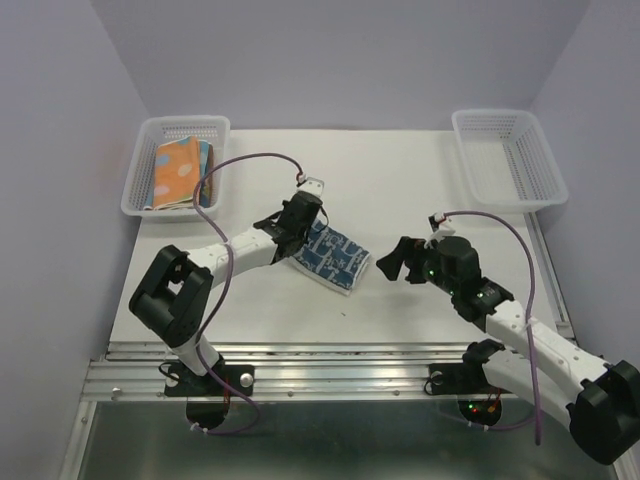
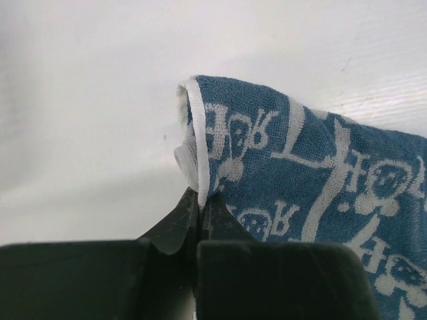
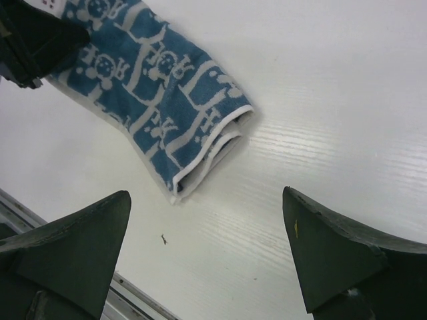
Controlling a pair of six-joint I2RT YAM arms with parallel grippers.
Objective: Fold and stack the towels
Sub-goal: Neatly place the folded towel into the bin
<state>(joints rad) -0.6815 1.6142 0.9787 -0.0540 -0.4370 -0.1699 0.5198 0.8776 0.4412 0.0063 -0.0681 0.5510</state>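
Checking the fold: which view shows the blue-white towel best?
Right wrist: the blue-white towel lies folded, layered edges plain. Top external shows it small, partly under the left tool. Left wrist shows only its pinched corner.

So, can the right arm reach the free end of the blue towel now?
Probably yes: the right pincer is open near the blue towel, only bare table between them; the left pincer grips the far end.

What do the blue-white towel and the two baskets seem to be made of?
The blue-white towel: likely terry cotton, matte; its fuzzy looped pile shows. The left basket and right basket: probably white plastic, faintly glossy, with moulded open mesh.
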